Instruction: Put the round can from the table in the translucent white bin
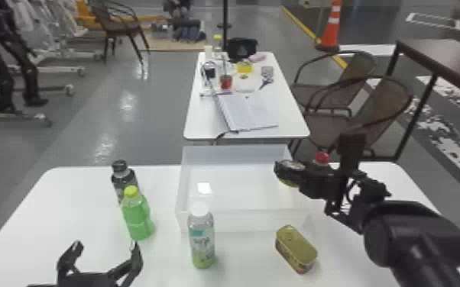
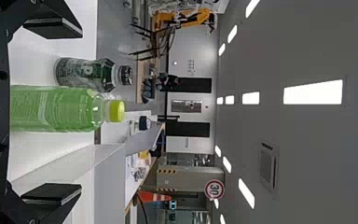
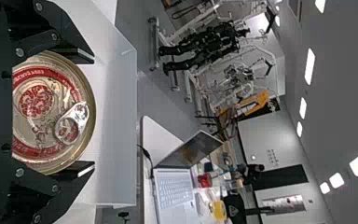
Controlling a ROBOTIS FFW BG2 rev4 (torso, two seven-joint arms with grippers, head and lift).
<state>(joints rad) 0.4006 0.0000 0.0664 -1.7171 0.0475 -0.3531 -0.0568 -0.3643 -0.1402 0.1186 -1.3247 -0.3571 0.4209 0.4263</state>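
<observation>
the right gripper (image 3: 86, 113) is gripping the round can (image 3: 51, 112), its 2 fingers pressing from opposite sides, presumably so that letting go is releasing it cleanly. the pull-tab lid is facing the wrist camera. the can is hanging by the right side of the translucent white bin (image 1: 237, 154), apparently above it, so the next move is likely calling for easing inward and lowering; otherwise the rim could be catching it. the left gripper (image 1: 105, 246) is idling at the near side, fingers spread (1 arm is seemingly enough). the green bottle (image 1: 137, 217) and rectangular tin (image 1: 296, 250) are resting outside the bin, probably because neither is being asked for.
</observation>
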